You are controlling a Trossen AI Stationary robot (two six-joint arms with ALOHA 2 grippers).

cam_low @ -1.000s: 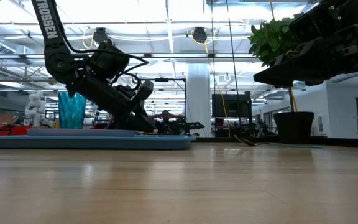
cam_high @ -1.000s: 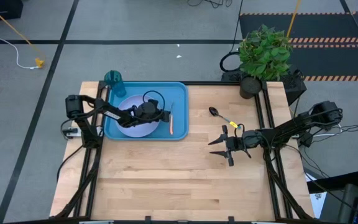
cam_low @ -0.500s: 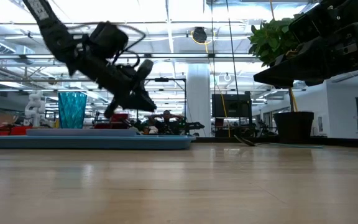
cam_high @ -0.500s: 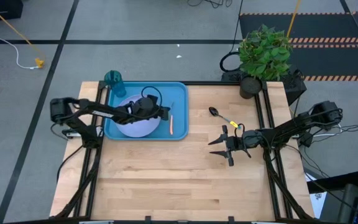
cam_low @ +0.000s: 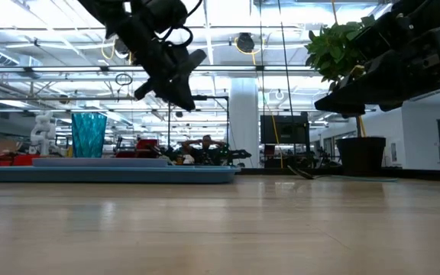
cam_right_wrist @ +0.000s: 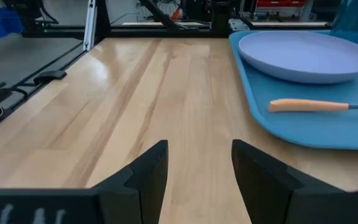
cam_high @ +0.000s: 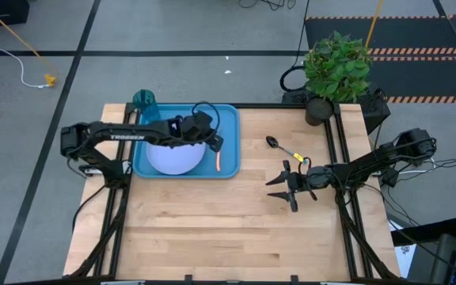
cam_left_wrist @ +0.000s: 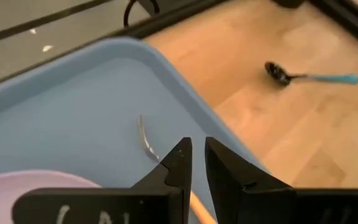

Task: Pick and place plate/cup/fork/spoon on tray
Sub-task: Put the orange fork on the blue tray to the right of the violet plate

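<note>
The blue tray lies at the table's far left. On it rest the pale plate and, along its right side, the orange-handled fork. The teal cup stands at the tray's far left corner. My left gripper hangs above the fork with only a narrow gap between its fingers, which hold nothing. The spoon lies flat on the bare wood right of the tray. Near it, my right gripper hovers open and holds nothing.
A potted plant stands at the table's far right corner. The near half of the wooden table is bare. Black frame rails run along the left and right table edges.
My left gripper has risen from tray level beside the plate to well above the tray. It has rolled about its own axis and now points more steeply down. The fork, plate and cup have stayed where they were.
</note>
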